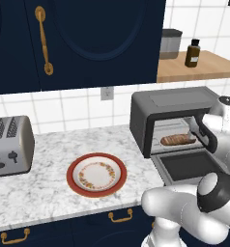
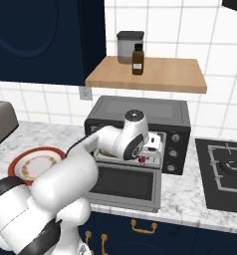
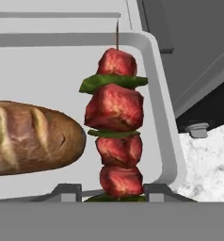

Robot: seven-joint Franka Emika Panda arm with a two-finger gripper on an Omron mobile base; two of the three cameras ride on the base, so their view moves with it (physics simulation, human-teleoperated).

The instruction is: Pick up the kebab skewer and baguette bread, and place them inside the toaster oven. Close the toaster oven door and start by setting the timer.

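jaws clamp kebab skewer (image 3: 116,136); baguette bread (image 3: 31,139) just beside; empty plate (image 1: 96,174) apart

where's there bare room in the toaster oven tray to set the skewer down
Free: the tray strip between the baguette bread's rounded end and the tray's raised side rim, under the kebab skewer held in the hand. Crowded: the side the loaf covers.

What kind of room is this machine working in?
It looks like a home kitchen, computer-rendered rather than filmed. A marble counter carries a silver toaster and an open toaster oven with a baguette inside, and a stove burner sits to the right.
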